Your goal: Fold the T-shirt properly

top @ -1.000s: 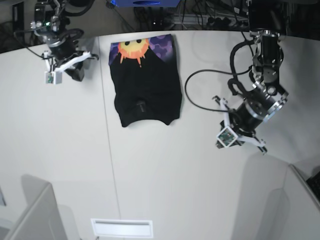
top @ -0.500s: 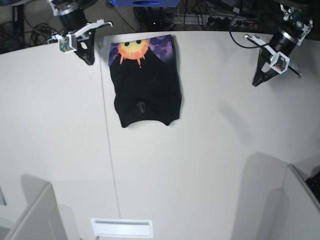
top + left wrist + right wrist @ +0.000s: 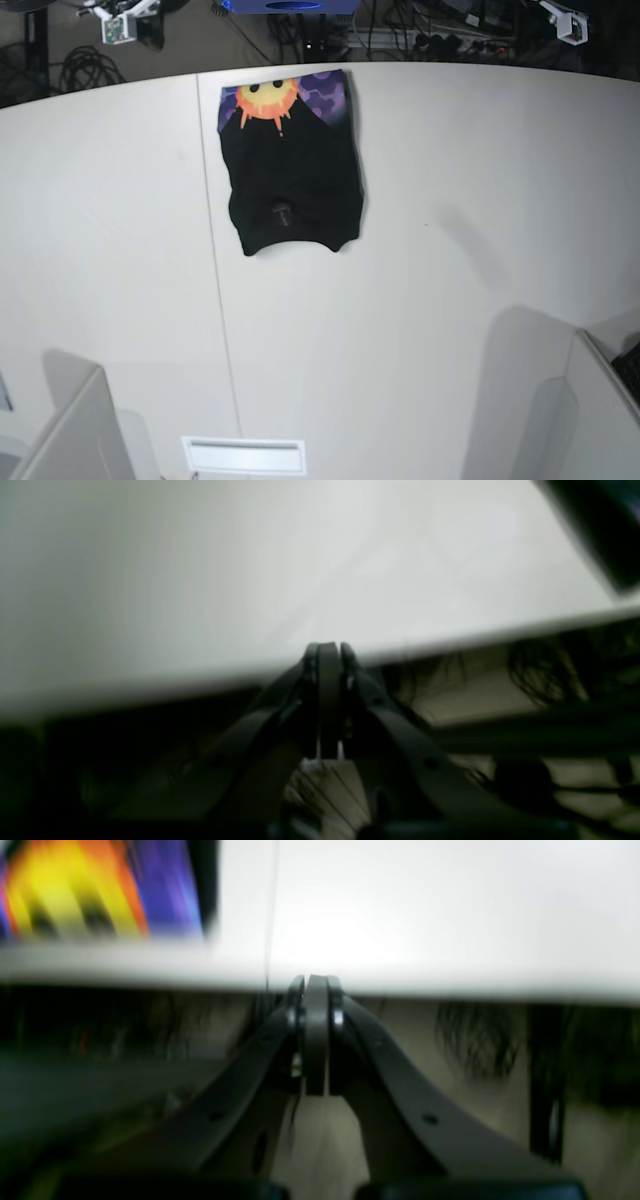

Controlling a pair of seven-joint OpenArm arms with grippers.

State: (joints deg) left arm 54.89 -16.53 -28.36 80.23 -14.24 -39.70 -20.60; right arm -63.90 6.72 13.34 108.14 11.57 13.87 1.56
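The T-shirt lies folded into a black rectangle on the far part of the white table, with its purple print and orange-yellow sun face at the far end. The print shows blurred at the top left of the right wrist view. My right gripper is shut and empty, hovering at the table's far edge, right of the shirt in that view. My left gripper is also shut and empty, over the table edge. In the base view only the arm ends show, at the top corners.
Cables and gear lie on the floor beyond the far edge, with a blue box behind the shirt. Grey partitions stand at the near left and near right. A white slotted plate sits at the front edge.
Both arms have drawn back from over the table to beyond its far edge, almost leaving the base view. The T-shirt has not moved.
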